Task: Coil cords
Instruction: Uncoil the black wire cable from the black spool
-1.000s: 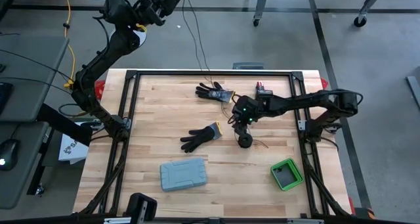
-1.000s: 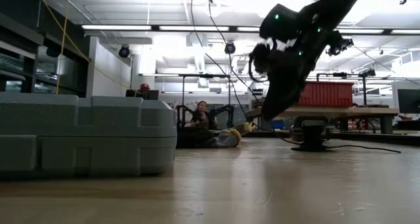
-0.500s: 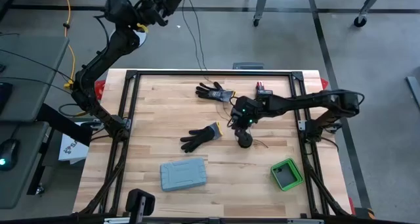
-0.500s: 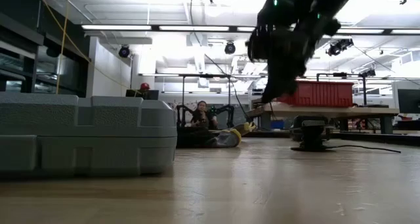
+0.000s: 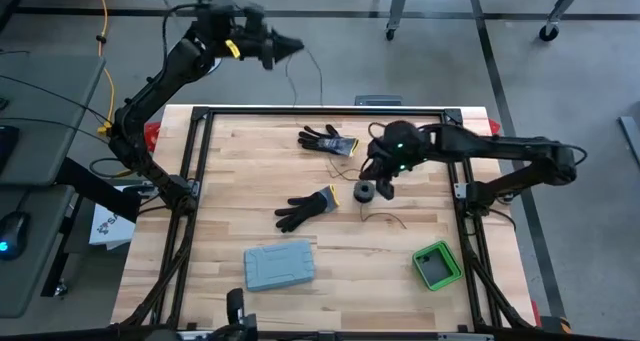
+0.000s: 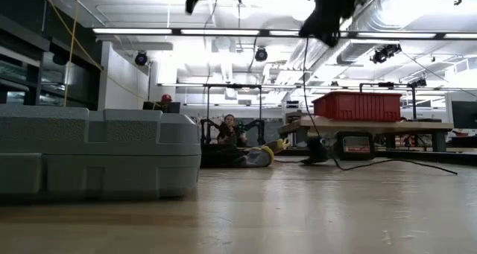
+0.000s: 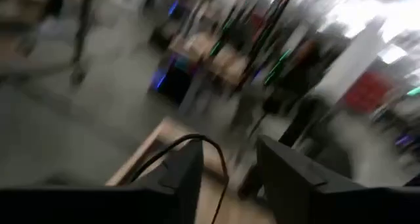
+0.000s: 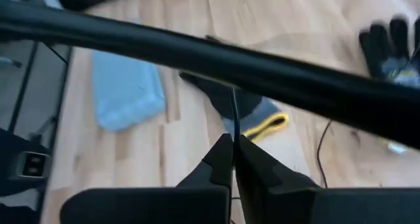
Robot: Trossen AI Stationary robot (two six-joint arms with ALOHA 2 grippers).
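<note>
Case [image 6: 97, 153], grey and ribbed, is filling the near left of my low view; from above I am seeing it as a blue-grey box [image 5: 280, 265] near the table's front edge, with a green tray [image 5: 436, 264] at the front right. The low view is not showing that tray.

Farther in, two black work gloves are lying on the wood, one mid-table [image 5: 308, 208] and one near the back rail [image 5: 327, 140]. A small dark spool [image 5: 366, 190] is sitting just right of the mid-table glove, and a loose bit of the cord [image 5: 388, 217] is trailing on the table [image 5: 230, 181] beside it.

The right gripper [image 5: 384, 179] is hanging over that spot. Only its wrist camera is showing me the fingers [image 8: 216, 165]: they are pressed together, pinching the thin dark cord [image 8: 233, 115], which is running straight out from the tips. The overhead view is hiding that pinch.

Farthest out, the left gripper [image 5: 290, 45] is raised beyond the table's back edge, over the floor. Its wrist view is showing the two fingers [image 7: 177, 175] spread apart, with a dark wire [image 7: 190, 145] arching between them; I cannot tell whether it is touching them.
</note>
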